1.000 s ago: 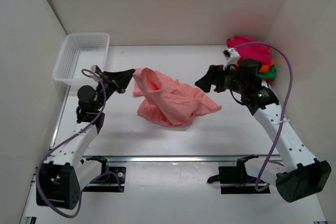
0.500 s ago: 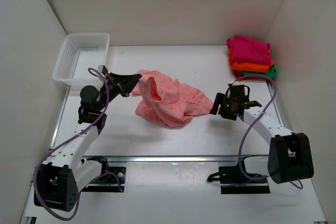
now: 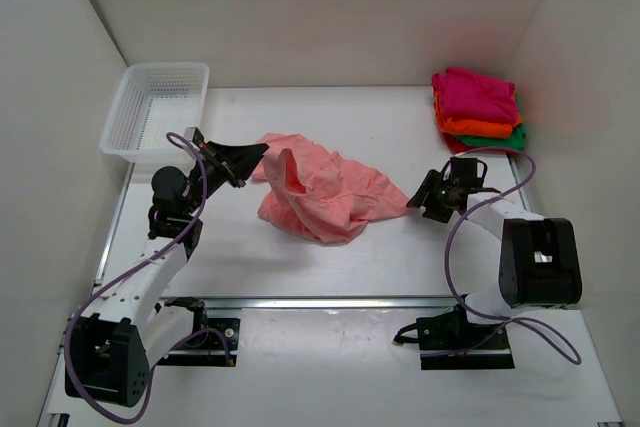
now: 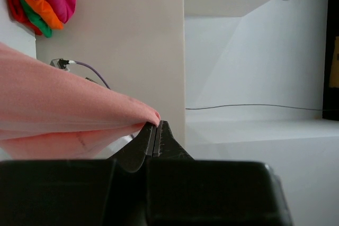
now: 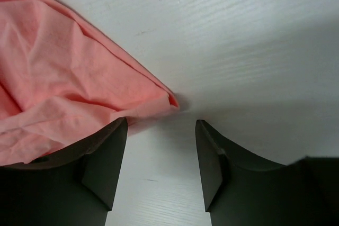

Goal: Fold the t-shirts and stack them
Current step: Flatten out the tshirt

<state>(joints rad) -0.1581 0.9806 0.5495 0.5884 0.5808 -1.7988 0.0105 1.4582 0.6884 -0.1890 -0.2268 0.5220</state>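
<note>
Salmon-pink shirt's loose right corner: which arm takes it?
Right, likely. The right gripper is open with a corner of the salmon-pink shirt ahead of its fingers; the left gripper is shut on the opposite edge.

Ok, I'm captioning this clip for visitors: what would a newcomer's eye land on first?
The crumpled salmon-pink t-shirt at centre, its left edge pinched in the left gripper, its right corner just ahead of the open right gripper. Next, the bright folded stack of magenta, orange and green shirts in the far right corner.
</note>
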